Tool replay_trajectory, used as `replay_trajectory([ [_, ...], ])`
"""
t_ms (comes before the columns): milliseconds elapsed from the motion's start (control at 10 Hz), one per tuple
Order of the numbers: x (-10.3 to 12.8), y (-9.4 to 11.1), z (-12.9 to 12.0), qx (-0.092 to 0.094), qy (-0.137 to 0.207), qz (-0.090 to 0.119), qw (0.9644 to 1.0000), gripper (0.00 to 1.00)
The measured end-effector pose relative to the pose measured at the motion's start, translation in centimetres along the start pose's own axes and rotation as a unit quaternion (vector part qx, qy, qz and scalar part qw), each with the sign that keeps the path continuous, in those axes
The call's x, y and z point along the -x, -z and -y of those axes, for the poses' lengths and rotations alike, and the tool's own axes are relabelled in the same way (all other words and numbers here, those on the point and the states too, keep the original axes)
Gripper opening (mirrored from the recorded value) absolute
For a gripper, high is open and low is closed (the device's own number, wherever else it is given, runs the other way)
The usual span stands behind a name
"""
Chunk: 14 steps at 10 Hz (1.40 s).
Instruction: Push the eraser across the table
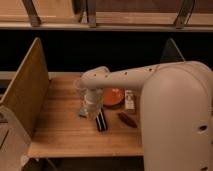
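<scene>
The eraser [101,121], a narrow black block with a lighter stripe, lies lengthwise near the middle of the light wooden table [60,132]. My gripper [92,112] hangs at the end of the white arm, just left of the eraser's far end and above the tabletop. Whether it touches the eraser cannot be told. A flat blue-grey pad [83,112] lies under and left of the gripper, partly hidden by it.
A dark reddish-brown oblong thing [127,120] lies right of the eraser. An orange dish [114,96] and a small white item [129,100] sit behind it. A pale cup [79,85] stands behind the arm. A tan panel [25,95] bounds the left side, a dark panel [170,52] the right.
</scene>
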Motion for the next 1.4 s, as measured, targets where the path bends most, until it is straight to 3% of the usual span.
replay_trajectory([
  [600,0.6,-0.5,-0.2,0.0,0.01,0.001,0.9999,0.0],
  [800,2.6,-2.2,-0.2,-0.011,0.036,0.014,0.9992,0.0],
  [1000,3.7,-4.0,-0.2,-0.017,0.052,0.012,0.9984,0.0],
  [1400,3.7,-6.9,0.0,-0.001,0.047,-0.002,0.9989,0.0],
])
